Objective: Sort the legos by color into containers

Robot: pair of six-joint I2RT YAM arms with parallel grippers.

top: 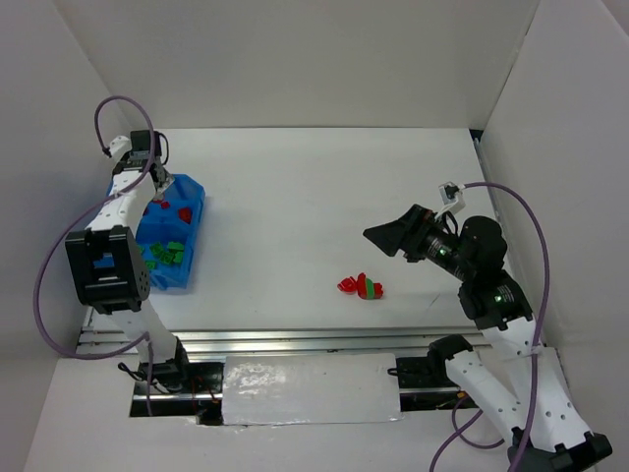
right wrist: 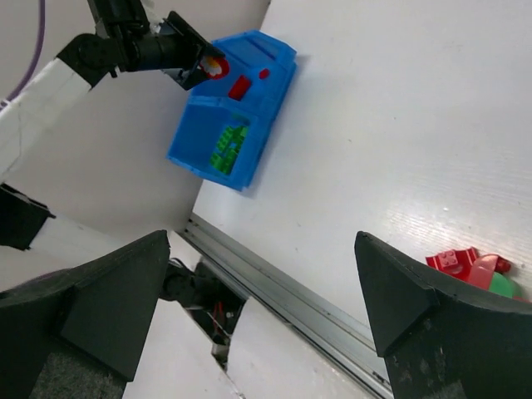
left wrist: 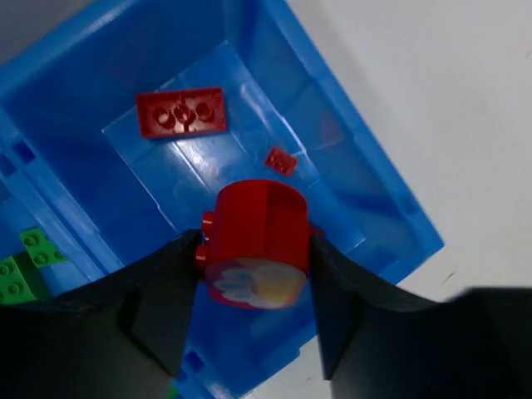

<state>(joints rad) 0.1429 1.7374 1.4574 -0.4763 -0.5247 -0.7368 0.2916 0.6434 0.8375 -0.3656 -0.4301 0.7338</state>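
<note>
My left gripper (left wrist: 253, 249) is releasing a round red brick (left wrist: 258, 233) with a printed face, above the far compartment of the blue bin (left wrist: 357, 166). Three red bricks (left wrist: 181, 112) lie in that compartment; green bricks (left wrist: 25, 262) lie in the near one. In the top view the left gripper (top: 155, 193) hangs over the bin (top: 192, 221). My right gripper (top: 388, 236) is open and empty, above the table. A small pile of red and green bricks (top: 362, 286) lies below it, also showing in the right wrist view (right wrist: 470, 268).
White walls close in the table on the left, back and right. A metal rail (top: 295, 341) runs along the near edge. The bin sits against the left wall.
</note>
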